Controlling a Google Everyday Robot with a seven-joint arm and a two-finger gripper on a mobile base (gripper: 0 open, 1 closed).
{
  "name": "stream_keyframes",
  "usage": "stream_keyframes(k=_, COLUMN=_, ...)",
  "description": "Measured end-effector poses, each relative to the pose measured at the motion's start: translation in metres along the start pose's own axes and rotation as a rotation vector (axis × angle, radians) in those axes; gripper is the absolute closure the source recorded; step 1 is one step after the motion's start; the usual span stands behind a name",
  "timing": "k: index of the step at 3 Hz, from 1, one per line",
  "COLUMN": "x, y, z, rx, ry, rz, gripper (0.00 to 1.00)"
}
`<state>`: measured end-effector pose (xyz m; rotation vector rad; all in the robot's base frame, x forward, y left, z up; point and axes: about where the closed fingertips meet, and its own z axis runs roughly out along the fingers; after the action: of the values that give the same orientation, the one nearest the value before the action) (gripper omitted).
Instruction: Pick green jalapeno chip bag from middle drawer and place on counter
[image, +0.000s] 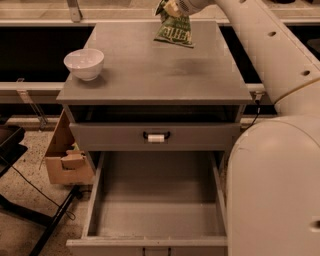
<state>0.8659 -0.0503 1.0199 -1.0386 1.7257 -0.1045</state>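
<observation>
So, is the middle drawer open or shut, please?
Open: the middle drawer shows its bare floor. The end effector is letting go of the chip bag over the rear of the counter.

Cream-white arm (260, 45), smooth rounded shells (280, 190), small dark holes (271, 34); pale hand (172, 7) at top edge.
</observation>
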Motion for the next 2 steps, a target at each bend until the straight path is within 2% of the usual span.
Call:
stream_keyframes(k=1, x=0.0000, y=0.0000, z=0.0000, rx=0.000, ry=0.000, rz=0.000, gripper=0.09)
stream_keyframes(k=2, x=0.0000, y=0.0000, z=0.0000, rx=0.000, ry=0.000, rz=0.000, gripper=0.00)
